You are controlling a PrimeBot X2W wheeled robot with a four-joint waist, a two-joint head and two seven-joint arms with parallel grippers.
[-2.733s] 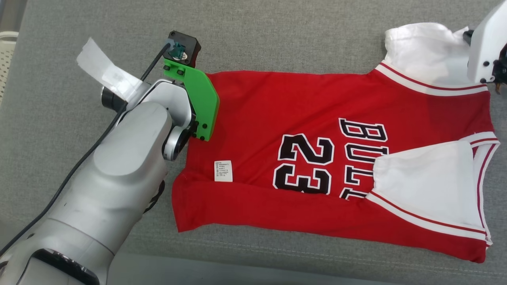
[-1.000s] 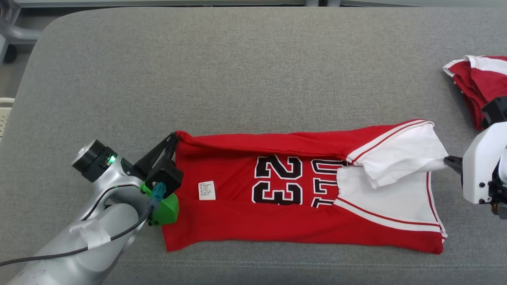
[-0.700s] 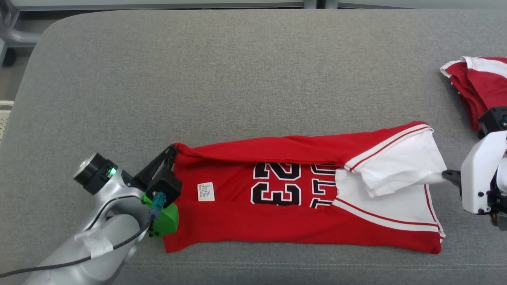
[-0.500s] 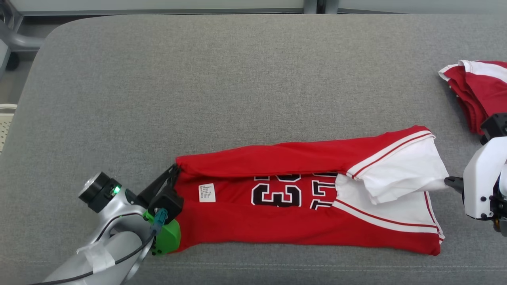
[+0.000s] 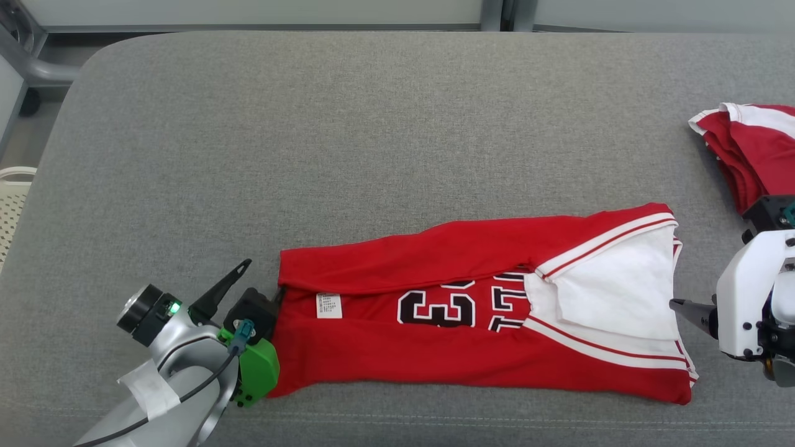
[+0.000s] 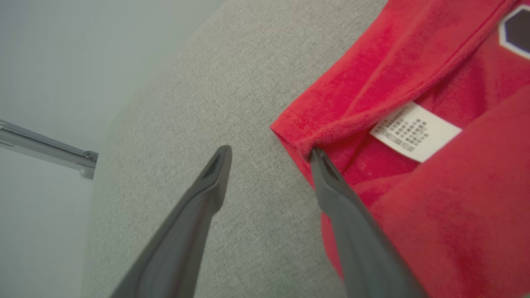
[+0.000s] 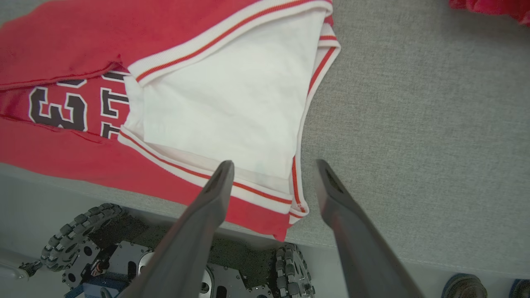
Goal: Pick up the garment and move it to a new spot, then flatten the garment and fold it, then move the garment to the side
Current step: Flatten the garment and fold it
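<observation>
Left claw [image 6: 270, 152] sits spread open at the hem end of the jersey [image 5: 472, 347], holding nothing. One finger [image 6: 327, 182] touches the hem corner next to the white label [image 5: 329, 305]; the other is off the jersey, over bare bench [image 5: 372, 124]. Right claw [image 7: 273, 164] is also open and empty at the jersey's sleeve end, one finger at the edge by the striped trim and the other over bare bench.

The jersey lies on the bench close to the front edge, as a long narrow strip. Both long sides are folded inward, and the far flap covers the top of the black number [image 5: 444, 307]. A second red-and-white garment [image 5: 758, 149] lies well beyond the jersey's sleeve end.

We judge the lengthwise fold is laid down and the claws are about to back off. To do it well, lift the left claw straight away from the hem so the touching finger doesn't drag the corner open. The far flap runs slanted, wider toward the sleeve end, so we'd smooth it before the next fold. For the end-to-end fold, pinch all layers at the hem corners, not just the top flap. The cloth looks thin and slippery, so layers could slide apart.
</observation>
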